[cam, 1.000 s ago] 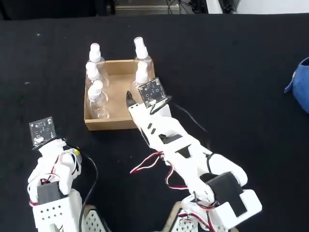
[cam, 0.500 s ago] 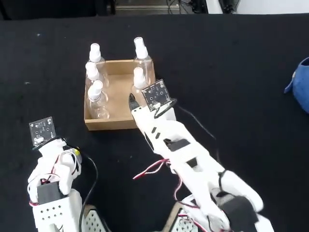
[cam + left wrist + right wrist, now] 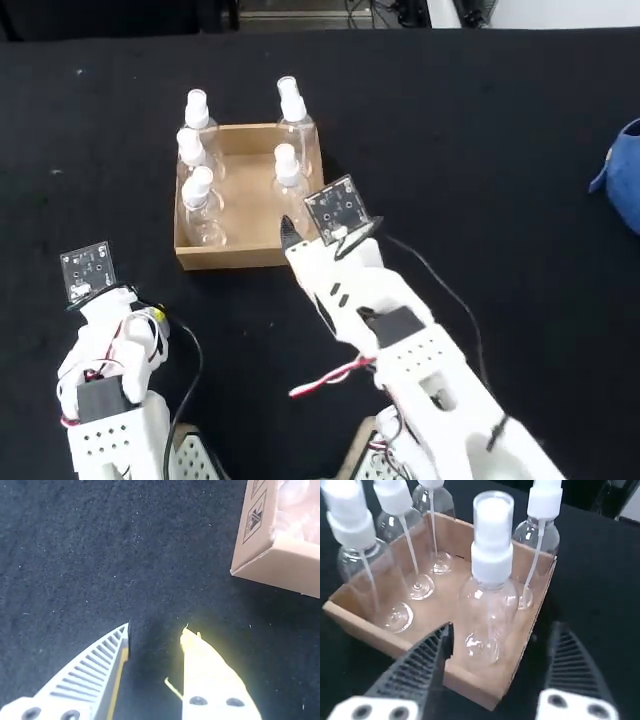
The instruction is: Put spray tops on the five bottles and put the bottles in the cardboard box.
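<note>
The cardboard box [image 3: 228,256] stands on the black table, left of centre. Five clear bottles with white spray tops stand upright inside it: three along its left wall [image 3: 200,195] and two along its right wall [image 3: 288,172]. In the right wrist view the nearest bottle [image 3: 489,592] stands just inside the box's near corner [image 3: 470,682]. My right gripper [image 3: 502,630] is open, just outside that corner, holding nothing; in the high view it [image 3: 295,238] sits beside the box's near right corner. My left gripper [image 3: 155,630] is open over bare black cloth, with the box's corner [image 3: 270,560] well ahead of it.
A blue object [image 3: 622,185] lies at the table's right edge. The left arm [image 3: 100,340] rests folded near the front left. Black cloth [image 3: 480,150] stretches right of the box.
My right gripper has drawn back from the box toward the front, leaving the near right bottle standing free inside. The left arm has not moved.
</note>
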Controlling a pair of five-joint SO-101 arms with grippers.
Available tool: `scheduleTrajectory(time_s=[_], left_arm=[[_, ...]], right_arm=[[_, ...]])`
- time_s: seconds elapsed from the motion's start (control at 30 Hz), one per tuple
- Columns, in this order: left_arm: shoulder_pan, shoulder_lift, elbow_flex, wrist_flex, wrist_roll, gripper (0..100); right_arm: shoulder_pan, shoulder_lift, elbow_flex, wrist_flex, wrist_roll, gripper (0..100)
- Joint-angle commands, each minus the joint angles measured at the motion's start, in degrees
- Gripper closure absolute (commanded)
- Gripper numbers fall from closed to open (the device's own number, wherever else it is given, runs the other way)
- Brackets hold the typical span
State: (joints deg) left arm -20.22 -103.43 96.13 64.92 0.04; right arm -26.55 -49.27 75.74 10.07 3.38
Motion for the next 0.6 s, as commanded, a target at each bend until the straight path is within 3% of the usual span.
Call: scheduleTrajectory(time_s=[0.0,0.2,0.4,0.57], left_arm=[[-0.3,-1.1,1.3,0.1,-0.1,97],[-0.5,-1.2,0.9,0.1,-0.2,97],[-0.1,-1.2,-1.2,3.0,-0.2,97],[0.0,-1.3,-1.5,3.3,-0.2,97]], right_arm=[[4.5,-12.1,-0.7,9.3,0.2,98.5],[11.4,-22.1,4.9,12.0,0.4,86.6],[18.2,-34.5,15.8,12.3,0.1,91.8],[24.9,-48.8,20.4,23.5,0.5,98.5]])
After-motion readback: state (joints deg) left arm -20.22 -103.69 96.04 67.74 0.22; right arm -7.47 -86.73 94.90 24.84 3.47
